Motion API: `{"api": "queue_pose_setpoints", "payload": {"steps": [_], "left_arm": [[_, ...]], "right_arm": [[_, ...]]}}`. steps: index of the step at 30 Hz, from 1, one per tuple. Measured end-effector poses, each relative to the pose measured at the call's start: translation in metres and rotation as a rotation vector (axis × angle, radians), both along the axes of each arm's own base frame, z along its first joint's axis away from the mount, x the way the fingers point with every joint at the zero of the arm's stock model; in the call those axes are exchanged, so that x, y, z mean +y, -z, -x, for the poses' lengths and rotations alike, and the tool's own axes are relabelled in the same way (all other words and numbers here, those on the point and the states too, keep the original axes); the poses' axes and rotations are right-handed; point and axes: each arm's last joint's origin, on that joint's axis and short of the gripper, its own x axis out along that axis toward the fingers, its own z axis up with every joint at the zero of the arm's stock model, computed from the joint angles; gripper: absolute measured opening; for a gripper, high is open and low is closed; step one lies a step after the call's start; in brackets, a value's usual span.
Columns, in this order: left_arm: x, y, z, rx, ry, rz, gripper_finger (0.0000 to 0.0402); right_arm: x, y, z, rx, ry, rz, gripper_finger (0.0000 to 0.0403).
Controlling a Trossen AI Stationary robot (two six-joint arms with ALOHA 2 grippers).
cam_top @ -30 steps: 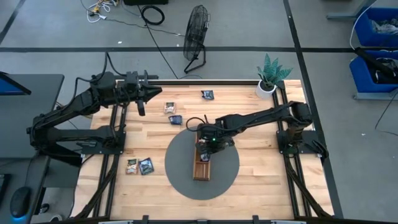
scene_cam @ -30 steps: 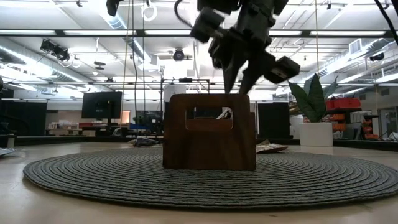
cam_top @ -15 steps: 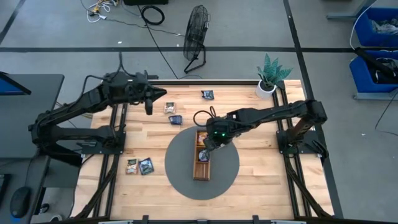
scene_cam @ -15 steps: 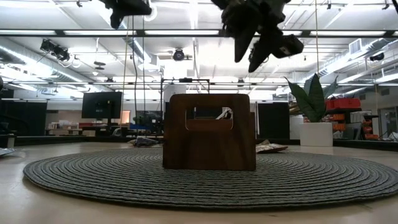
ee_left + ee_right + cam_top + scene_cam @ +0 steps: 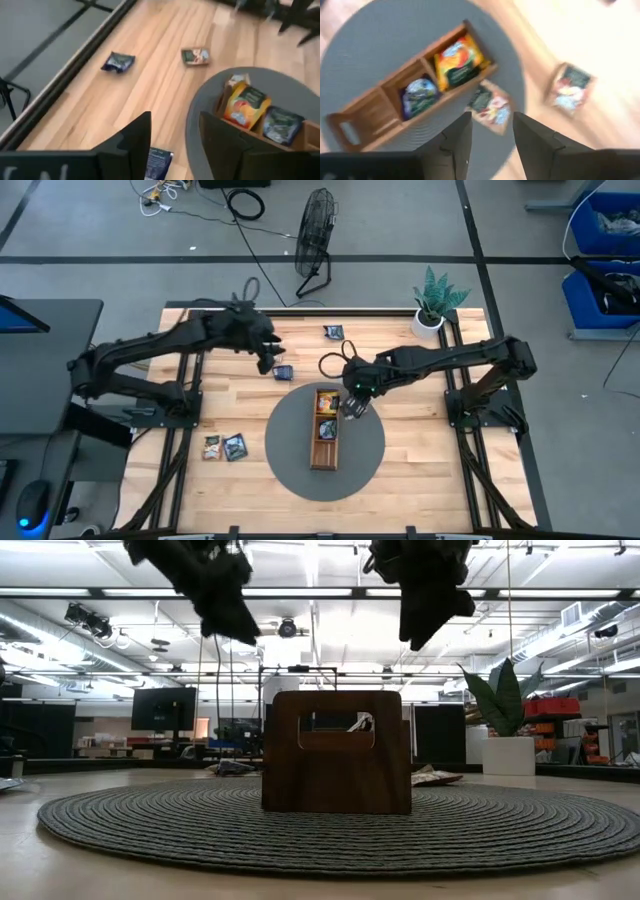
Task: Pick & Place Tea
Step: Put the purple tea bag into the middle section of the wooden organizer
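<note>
The tea sachets lie scattered. Two sit in the wooden tray (image 5: 325, 430): an orange one (image 5: 460, 60) and a dark blue one (image 5: 420, 95). One sachet (image 5: 490, 105) lies flat on the grey mat beside the tray. My right gripper (image 5: 492, 137) hangs open above that sachet and touches nothing. My left gripper (image 5: 175, 145) hangs open, slanting down over a blue sachet (image 5: 159, 162) on the wood at the mat's far left, clear of it. More sachets (image 5: 118, 61) (image 5: 195, 56) lie flat farther off.
The tray stands on a round grey mat (image 5: 290, 465). Two sachets (image 5: 225, 447) lie near the table's left front. A potted plant (image 5: 432, 305) stands at the far right corner. A dark sachet (image 5: 333, 332) lies near the far edge.
My left gripper has swung from the table's far left toward the middle, sunk and tipped downward over the blue sachet. My right gripper has risen out of the tray, rolled its wrist and drifted toward the tray's far right side.
</note>
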Motion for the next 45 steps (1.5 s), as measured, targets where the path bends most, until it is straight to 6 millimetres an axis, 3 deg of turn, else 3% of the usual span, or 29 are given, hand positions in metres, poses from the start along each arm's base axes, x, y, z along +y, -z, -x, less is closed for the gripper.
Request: {"api": "queue_pose_setpoints", "payload": {"steps": [9,18,24,31,45], "left_arm": [[0.012,0.06,-0.033,0.253,0.02,0.099,0.0182],[0.004,0.106,-0.052,0.436,0.136,0.146,0.0182],[-0.01,0.124,-0.06,0.531,0.258,0.094,0.0182],[-0.012,0.141,-0.062,0.654,0.231,0.021,0.0181],[-0.008,0.141,-0.066,0.632,0.228,-0.047,0.0181]], "right_arm": [[-0.024,-0.029,0.018,-0.083,-0.055,0.139,0.0151],[-0.035,-0.041,0.029,-0.118,-0.012,0.155,0.0151],[-0.036,-0.041,0.029,-0.115,-0.004,0.179,0.0151],[-0.037,-0.041,0.029,-0.113,0.009,0.203,0.0151],[-0.037,-0.041,0.029,-0.114,0.013,0.204,0.0151]]}}
